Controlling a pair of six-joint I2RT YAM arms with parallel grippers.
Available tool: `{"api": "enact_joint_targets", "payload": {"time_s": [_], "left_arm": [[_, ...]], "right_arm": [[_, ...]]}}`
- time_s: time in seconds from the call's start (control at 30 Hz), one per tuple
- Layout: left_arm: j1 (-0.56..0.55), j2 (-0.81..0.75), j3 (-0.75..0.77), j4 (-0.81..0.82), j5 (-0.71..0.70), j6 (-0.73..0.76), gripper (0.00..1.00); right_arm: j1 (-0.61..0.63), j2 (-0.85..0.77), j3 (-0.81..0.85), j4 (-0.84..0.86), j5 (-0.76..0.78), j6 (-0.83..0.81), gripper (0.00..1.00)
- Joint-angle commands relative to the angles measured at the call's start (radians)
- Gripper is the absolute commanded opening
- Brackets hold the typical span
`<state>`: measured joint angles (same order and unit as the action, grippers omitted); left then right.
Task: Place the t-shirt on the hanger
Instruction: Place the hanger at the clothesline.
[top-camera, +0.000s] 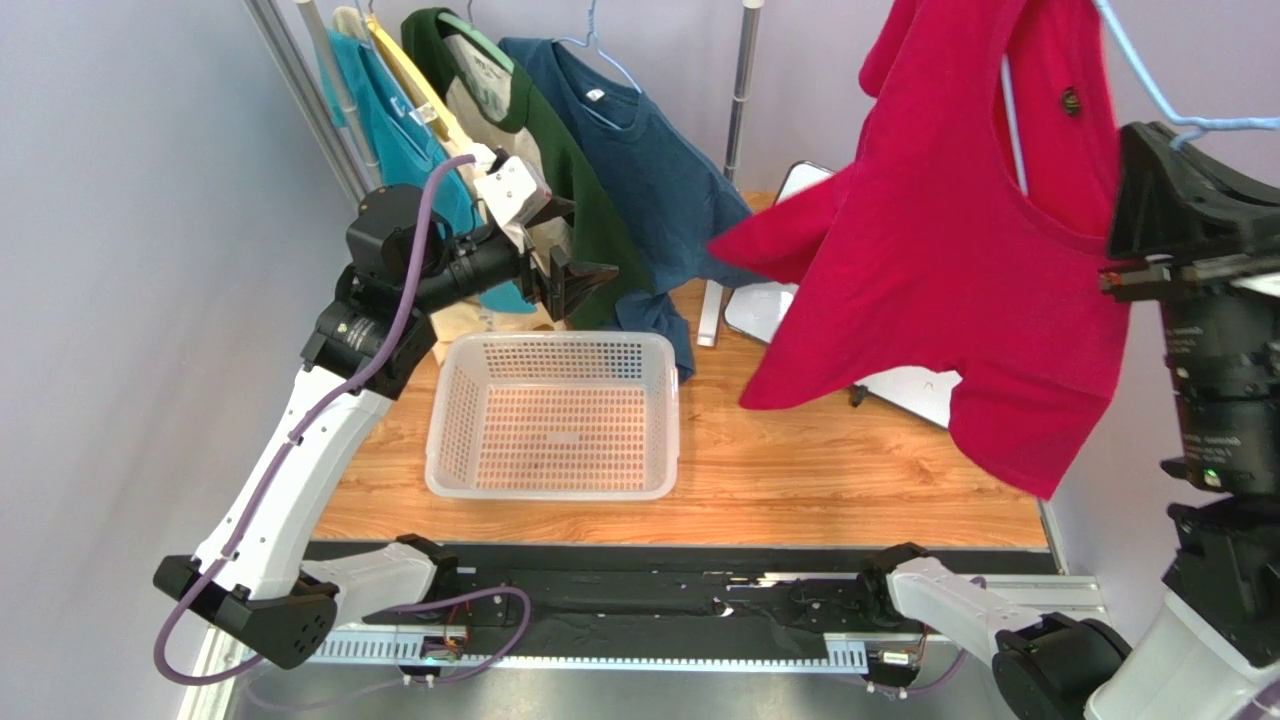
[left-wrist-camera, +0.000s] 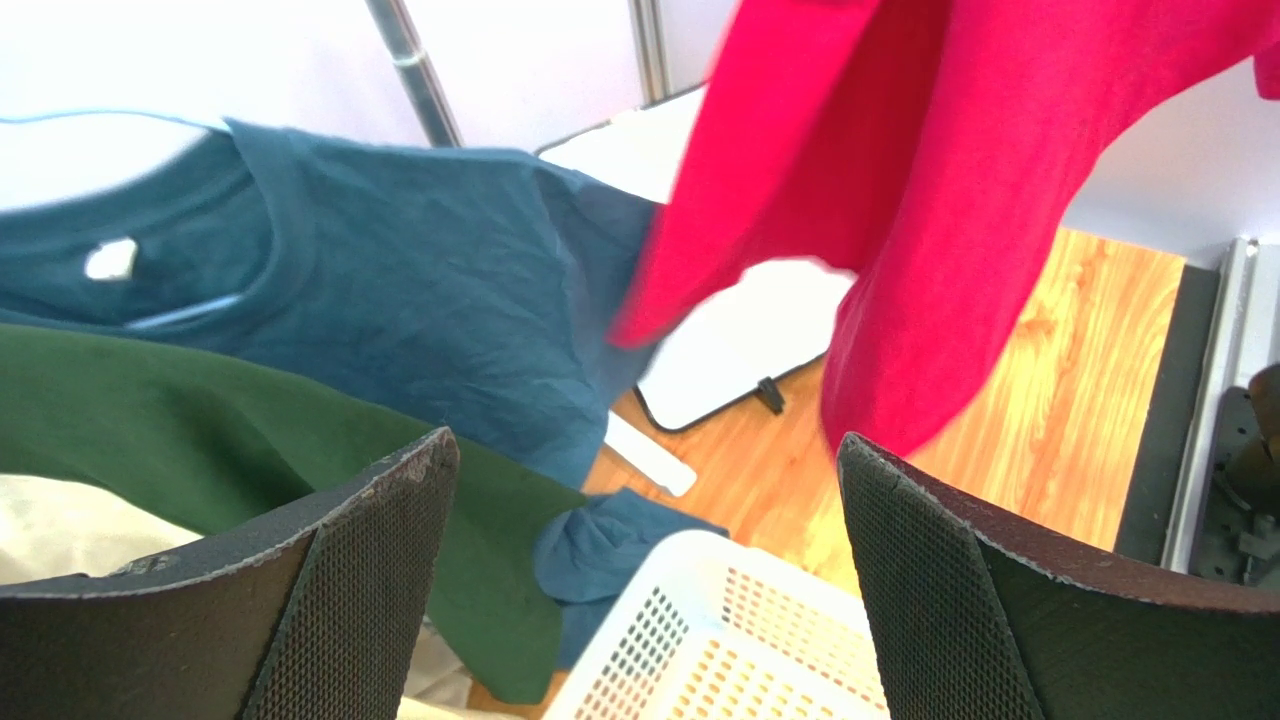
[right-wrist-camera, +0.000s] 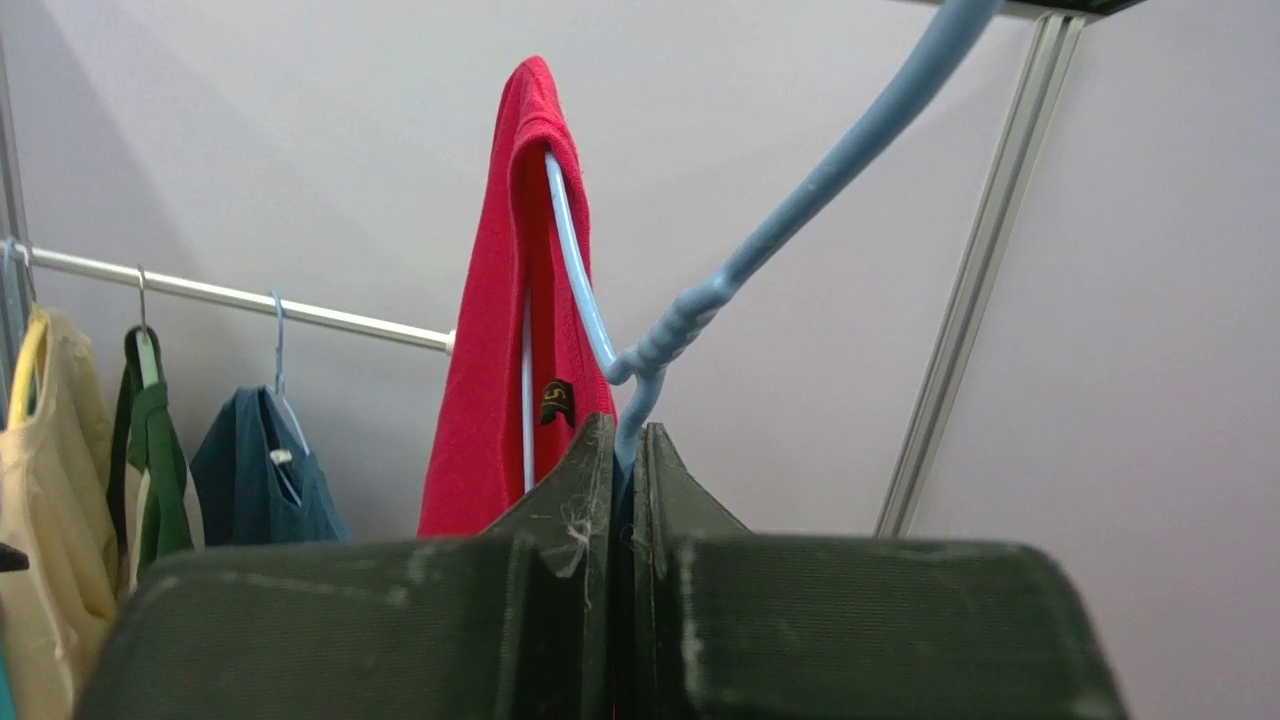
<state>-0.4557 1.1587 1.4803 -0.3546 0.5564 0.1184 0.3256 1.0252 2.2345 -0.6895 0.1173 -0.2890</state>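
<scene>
- T-shirt (top-camera: 962, 240): red, hanging in the air at upper right of the overhead view, draped over one arm of the hanger (top-camera: 1138, 68).
- Right gripper (right-wrist-camera: 628, 465): fingers pinched together on the hanger's neck, just under the hook.
- Left gripper (left-wrist-camera: 643, 450): fingers spread, holding nothing, centre left over the basket (top-camera: 451, 420), well apart from the t-shirt.
- Progress, my reading: one shoulder looks seated. I cannot tell about the other, so settling it may remain.
- Room: open air mid-frame. Rack shirts (top-camera: 646, 165) crowd the upper left, and a wall is close at right.

Bright, even light, faint shadows, soft blur along the t-shirt (left-wrist-camera: 932, 195) in the left wrist view.
</scene>
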Motion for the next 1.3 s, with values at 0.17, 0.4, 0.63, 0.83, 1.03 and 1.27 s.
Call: {"api": "enact_joint_targets", "payload": {"time_s": [0.17,0.4,0.63,0.83,1.03,1.27], "left_arm": [[0.002,-0.013,-0.078,0.022,0.028,0.024,0.95],[0.002,0.041,-0.092,0.072,0.074,0.018,0.95],[-0.061,0.186,-0.038,0.294,0.002,-0.023,0.87],[-0.136,0.340,0.053,0.508,0.011,-0.011,0.85],[-0.215,0.564,0.201,0.589,-0.171,0.009,0.83],[-0.178,0.652,0.216,0.641,-0.452,0.018,0.74]], "right_arm": [[-0.003,0.047,-0.084,0.015,0.033,0.017,0.00],[-0.003,0.114,-0.131,0.027,-0.013,0.071,0.00],[-0.003,0.220,-0.006,0.134,-0.230,0.243,0.00],[-0.003,0.242,0.042,0.212,-0.292,0.283,0.00],[-0.003,0.237,-0.045,0.262,-0.274,0.275,0.00],[-0.003,0.288,-0.042,0.219,-0.145,0.192,0.00]]}}
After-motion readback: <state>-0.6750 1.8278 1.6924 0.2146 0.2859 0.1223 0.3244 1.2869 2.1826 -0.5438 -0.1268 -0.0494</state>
